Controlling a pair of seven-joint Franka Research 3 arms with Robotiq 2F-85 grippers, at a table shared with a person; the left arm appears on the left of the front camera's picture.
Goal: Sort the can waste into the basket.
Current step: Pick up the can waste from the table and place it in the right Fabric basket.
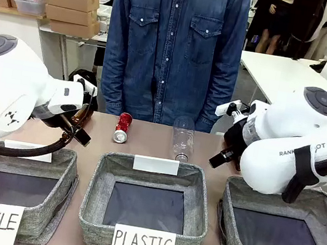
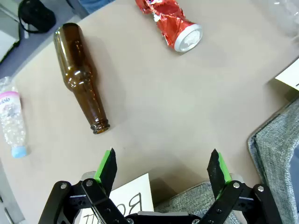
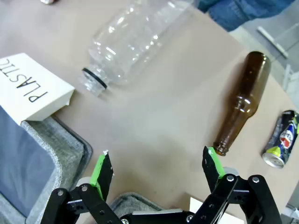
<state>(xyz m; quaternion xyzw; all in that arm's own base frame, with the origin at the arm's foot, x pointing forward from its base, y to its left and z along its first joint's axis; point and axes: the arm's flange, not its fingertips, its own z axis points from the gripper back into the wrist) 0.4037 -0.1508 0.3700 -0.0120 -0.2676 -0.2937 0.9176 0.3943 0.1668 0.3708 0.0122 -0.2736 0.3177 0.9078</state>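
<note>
The shiny red can lies crumpled on the brown table in front of the person; in the left wrist view the red can is well beyond my open left gripper. The dark blue-black can lies beside a brown bottle, to the right of my open right gripper. The grey basket signed "CAN" stands at front right, with my right gripper hovering over its far left corner. My left gripper hangs above the far right corner of the "BOTTLE" basket. Neither gripper holds anything.
The "PLASTIC" basket stands in the middle. A clear plastic bottle lies behind it. A brown bottle and a small crushed plastic bottle lie ahead of the left gripper. A person in a denim shirt stands at the far edge.
</note>
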